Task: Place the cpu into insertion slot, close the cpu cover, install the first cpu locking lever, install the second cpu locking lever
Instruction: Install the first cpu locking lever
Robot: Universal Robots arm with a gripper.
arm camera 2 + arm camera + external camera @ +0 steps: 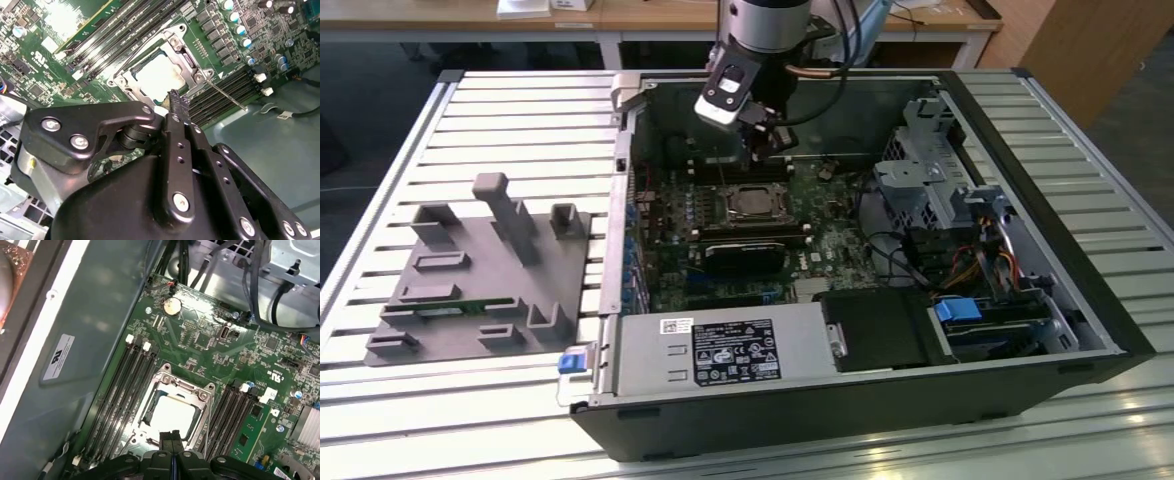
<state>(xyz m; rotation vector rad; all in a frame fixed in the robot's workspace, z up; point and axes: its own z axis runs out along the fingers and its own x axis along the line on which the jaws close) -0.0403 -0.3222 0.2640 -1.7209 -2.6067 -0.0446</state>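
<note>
Hovering close over the socket [750, 204], the tool [172, 440] has its fingers pressed together with nothing between them. Just beyond its tips the chip [172, 415] lies seated in the socket. The cover [182, 386] appears folded down around it, framing the silver top. One thin lever [226, 95] slants out from the frame's corner across the memory slots [120, 390]. I cannot tell whether it is latched.

The risk, as I judge it, is a slip. The lever is a slim rod, and tips coming down slightly off it could skid onto the chip's top or knock a memory-slot clip.

By count there is one tool, one chip, one cover and one lever clearly seen, perhaps a second along the opposite side. There are two banks of memory slots, one either side. Farther out are one open computer case [1067, 260] and one grey rack [480, 270] on the slatted bench [520, 110].
</note>
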